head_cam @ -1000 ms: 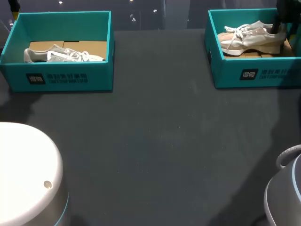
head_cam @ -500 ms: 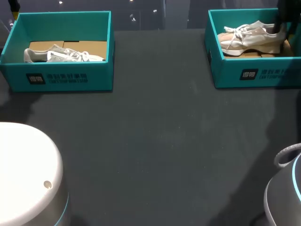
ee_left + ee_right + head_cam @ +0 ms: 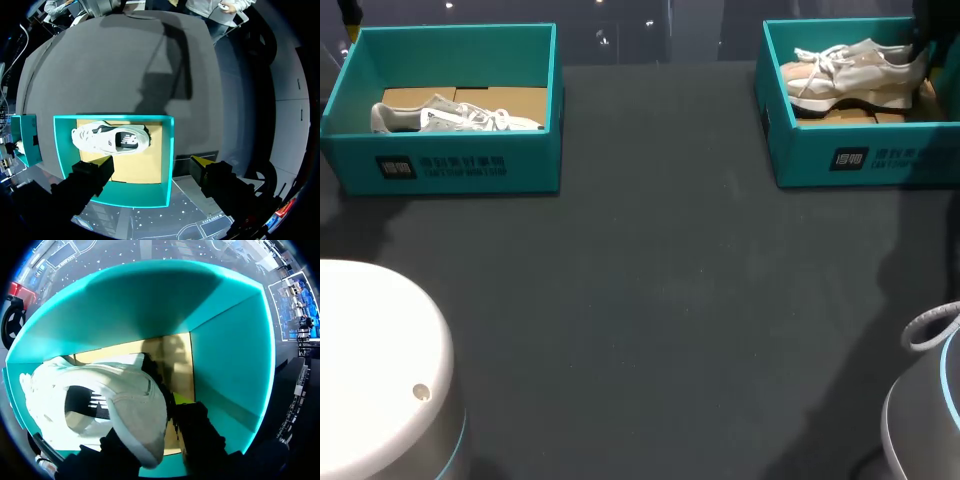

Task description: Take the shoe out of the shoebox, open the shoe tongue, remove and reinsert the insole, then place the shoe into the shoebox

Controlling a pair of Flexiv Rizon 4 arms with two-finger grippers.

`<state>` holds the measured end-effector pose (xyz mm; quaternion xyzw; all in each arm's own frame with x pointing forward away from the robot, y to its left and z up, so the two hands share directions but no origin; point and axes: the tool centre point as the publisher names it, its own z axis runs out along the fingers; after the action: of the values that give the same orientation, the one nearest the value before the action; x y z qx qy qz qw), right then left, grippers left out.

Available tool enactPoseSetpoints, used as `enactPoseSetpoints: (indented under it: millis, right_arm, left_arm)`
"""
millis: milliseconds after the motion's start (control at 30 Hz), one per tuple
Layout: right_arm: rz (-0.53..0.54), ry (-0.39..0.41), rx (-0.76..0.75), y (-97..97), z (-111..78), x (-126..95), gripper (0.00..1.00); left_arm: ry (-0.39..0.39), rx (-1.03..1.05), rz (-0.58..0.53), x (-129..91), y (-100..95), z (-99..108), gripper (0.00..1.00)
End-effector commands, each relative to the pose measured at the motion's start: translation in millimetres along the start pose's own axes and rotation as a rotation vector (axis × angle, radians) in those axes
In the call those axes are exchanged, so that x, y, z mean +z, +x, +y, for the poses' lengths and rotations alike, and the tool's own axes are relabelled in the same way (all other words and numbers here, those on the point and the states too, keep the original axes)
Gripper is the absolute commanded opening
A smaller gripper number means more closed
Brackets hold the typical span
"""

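Observation:
A beige sneaker point(image 3: 850, 72) hangs tilted over the cardboard floor of the right teal shoebox point(image 3: 840, 155), toe toward the table's middle. My right gripper point(image 3: 160, 435) is shut on the heel of this sneaker point(image 3: 125, 400), one finger inside the collar and one outside, close to the box wall point(image 3: 225, 355). In the head view the right arm point(image 3: 925, 30) comes down at the box's far right corner. My left gripper point(image 3: 152, 161) stands open and empty high above the left shoebox point(image 3: 167, 150), where a white sneaker point(image 3: 107, 140) stands on its sole.
The left shoebox point(image 3: 450, 165) with its white sneaker point(image 3: 450, 117) stands at the back left of the dark table point(image 3: 650, 300). The two round robot bases point(image 3: 380, 370) fill the near corners.
My right gripper has closed on the beige sneaker's heel and lifted it a little off the box floor. The left arm has not moved.

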<state>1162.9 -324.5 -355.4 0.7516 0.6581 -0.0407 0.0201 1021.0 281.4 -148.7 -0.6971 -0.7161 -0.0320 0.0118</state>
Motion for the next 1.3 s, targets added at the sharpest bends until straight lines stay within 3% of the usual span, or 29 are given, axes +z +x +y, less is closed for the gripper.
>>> enactPoseSetpoints:
  millis: [33, 1300]
  right_arm:
    - [-0.007, 0.008, 0.005, -4.7, 1.2, -17.4, 0.0]
    - [-0.093, -0.062, 0.027, -28.1, 12.3, -69.6, 0.0]
  left_arm:
    - [-0.002, 0.001, 0.002, -0.4, 0.3, -1.2, 1.0]
    - [-0.002, 0.001, 0.002, -0.4, 0.3, -1.2, 1.0]
